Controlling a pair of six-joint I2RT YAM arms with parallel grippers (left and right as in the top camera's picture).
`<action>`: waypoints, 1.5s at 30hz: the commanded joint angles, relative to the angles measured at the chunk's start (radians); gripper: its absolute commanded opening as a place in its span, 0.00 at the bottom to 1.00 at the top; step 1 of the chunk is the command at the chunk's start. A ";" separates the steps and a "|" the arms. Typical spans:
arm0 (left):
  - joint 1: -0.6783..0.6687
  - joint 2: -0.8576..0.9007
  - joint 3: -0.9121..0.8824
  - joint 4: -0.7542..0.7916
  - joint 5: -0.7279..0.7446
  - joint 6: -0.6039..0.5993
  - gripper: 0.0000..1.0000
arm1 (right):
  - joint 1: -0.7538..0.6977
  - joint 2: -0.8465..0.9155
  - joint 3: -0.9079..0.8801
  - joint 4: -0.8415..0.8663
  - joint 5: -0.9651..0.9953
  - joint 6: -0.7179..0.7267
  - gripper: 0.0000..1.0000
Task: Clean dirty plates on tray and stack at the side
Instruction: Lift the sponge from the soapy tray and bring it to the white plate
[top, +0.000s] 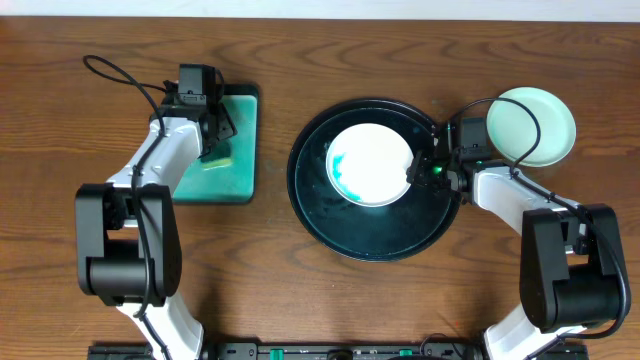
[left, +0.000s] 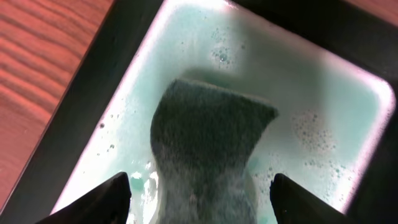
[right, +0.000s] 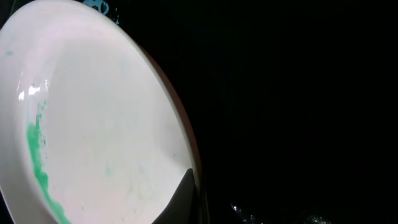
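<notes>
Right claw (top: 424, 170) is clamped on the right rim of the dirty plate (top: 370, 160), which lies in the far half of the tray (top: 335, 220), with a green smear on its left. Left claw (left: 200, 186) hangs with its jaws apart astride the sponge (left: 211, 130) in the soap tray (top: 242, 150). A second plate (top: 530, 125) sits near the table's far right corner. The step looks like fetching the sponge: next it should close on it and carry it to the held plate.

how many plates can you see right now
2. One plate sits on the round tray, smeared green at its left; the other plate is on the table beyond the tray's right edge. More could be stacked under it.
</notes>
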 joint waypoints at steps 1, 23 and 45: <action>0.023 0.065 -0.003 0.014 -0.006 0.004 0.71 | 0.014 0.043 -0.004 -0.010 -0.008 -0.039 0.02; 0.038 0.046 0.002 0.003 0.074 0.005 0.07 | 0.018 0.043 -0.004 -0.026 0.014 -0.109 0.01; -0.068 -0.172 0.002 -0.111 0.332 0.034 0.07 | 0.018 0.043 -0.005 -0.006 0.085 -0.045 0.02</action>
